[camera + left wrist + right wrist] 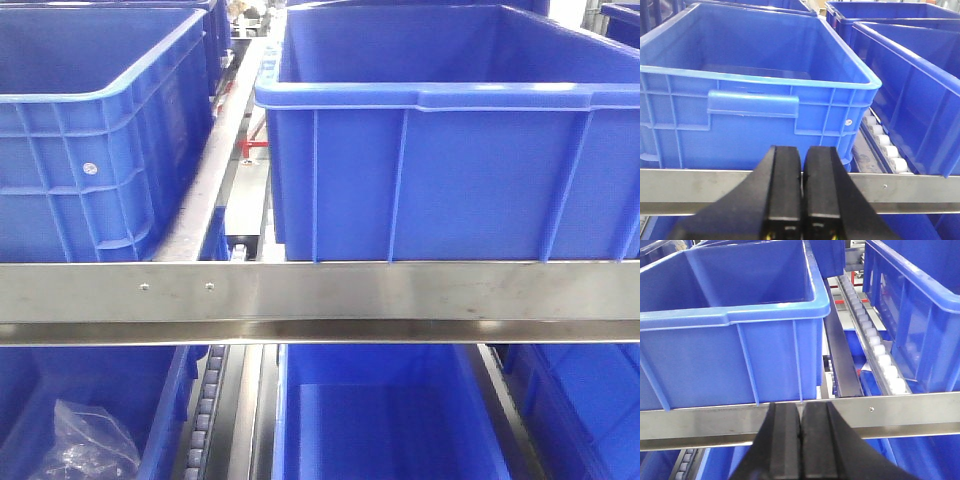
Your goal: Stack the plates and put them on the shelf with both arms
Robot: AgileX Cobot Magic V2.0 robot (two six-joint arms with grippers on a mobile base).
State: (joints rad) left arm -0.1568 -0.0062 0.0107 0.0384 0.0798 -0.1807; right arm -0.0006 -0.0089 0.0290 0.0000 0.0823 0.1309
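Observation:
No plates show in any view. The shelf is a stainless-steel rack whose front rail (320, 300) crosses the front view, with blue crates above and below it. In the left wrist view my left gripper (802, 150) is shut with nothing between its black fingers, hanging in front of the rail (920, 190) and facing a large blue crate (750, 100). My right gripper (801, 407) is likewise shut and empty, in front of the rail (900, 412), below another blue crate (730, 330). Neither gripper appears in the front view.
White roller tracks (875, 345) run back between the crates. A steel divider (215, 165) separates the two upper crates (450, 150). Lower-tier crates sit under the rail; the left one holds a clear plastic bag (85, 445).

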